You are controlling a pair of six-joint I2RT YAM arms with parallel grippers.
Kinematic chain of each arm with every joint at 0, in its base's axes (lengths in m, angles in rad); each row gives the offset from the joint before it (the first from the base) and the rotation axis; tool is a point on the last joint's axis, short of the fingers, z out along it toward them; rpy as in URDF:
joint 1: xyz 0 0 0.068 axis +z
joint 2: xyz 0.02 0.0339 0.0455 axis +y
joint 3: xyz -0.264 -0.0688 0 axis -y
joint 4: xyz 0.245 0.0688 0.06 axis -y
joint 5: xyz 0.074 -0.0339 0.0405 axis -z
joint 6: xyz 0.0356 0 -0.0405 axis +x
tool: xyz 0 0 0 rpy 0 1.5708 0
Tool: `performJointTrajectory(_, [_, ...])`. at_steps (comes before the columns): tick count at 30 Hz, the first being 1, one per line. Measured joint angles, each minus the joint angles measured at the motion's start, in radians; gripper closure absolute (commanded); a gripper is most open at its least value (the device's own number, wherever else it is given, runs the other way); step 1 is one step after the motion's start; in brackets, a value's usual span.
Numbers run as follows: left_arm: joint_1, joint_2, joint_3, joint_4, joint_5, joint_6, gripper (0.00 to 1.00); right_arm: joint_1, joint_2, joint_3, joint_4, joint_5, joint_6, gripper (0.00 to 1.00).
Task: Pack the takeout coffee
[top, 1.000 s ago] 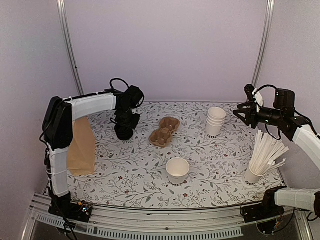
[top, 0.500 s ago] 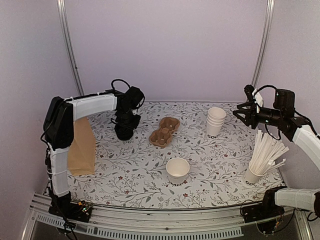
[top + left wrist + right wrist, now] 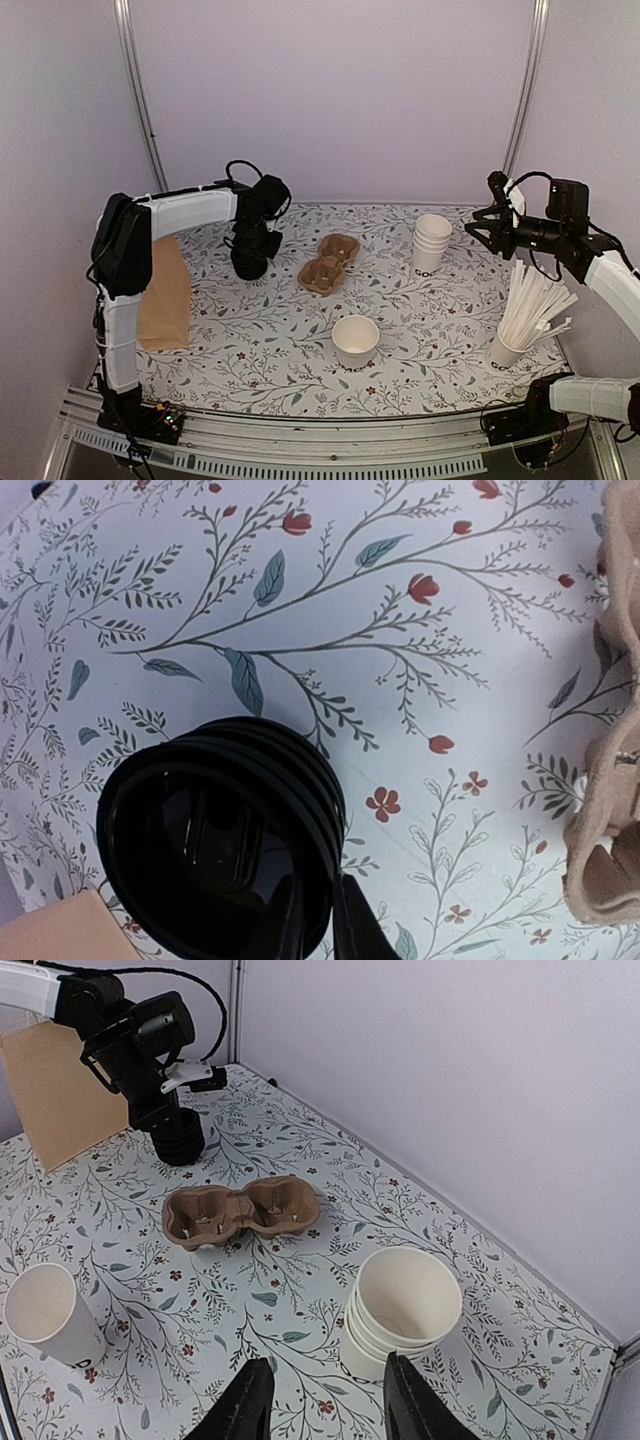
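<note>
1. Top external view: one white paper cup (image 3: 355,341) with black lettering stands open and lidless at 6 o'clock on the flowered tabletop (image 3: 270,350). The pulp carrier (image 3: 328,263) near the centre is empty. A brown paper bag (image 3: 165,292) stands at 9 o'clock.
2. Packing looks barely begun: the cup needs a lid, a seat in the carrier, then the bag.
3. The left gripper (image 3: 250,248) is down on the stack of black lids (image 3: 247,268) at 10 o'clock. Only the left wrist view shows its fingers (image 3: 352,935), close together at the stack's rim; I cannot tell whether they pinch a lid.
4. The right wrist view and the top external view show the right gripper (image 3: 330,1405) clearly: fingers well apart, holding nothing, hovering near the stack of lidless cups (image 3: 405,1310) at 2 o'clock.
</note>
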Motion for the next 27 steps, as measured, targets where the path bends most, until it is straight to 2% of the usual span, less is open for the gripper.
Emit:
performJointTrajectory(17, [0.000, -0.011, 0.026, -0.042, 0.003, 0.003, 0.94, 0.000, 0.000, 0.000, 0.000, -0.005, -0.004, 0.59])
performJointTrajectory(27, [-0.028, -0.182, 0.056, -0.052, 0.066, 0.013, 0.96, 0.000, 0.001, -0.002, 0.000, -0.018, -0.009, 0.59])
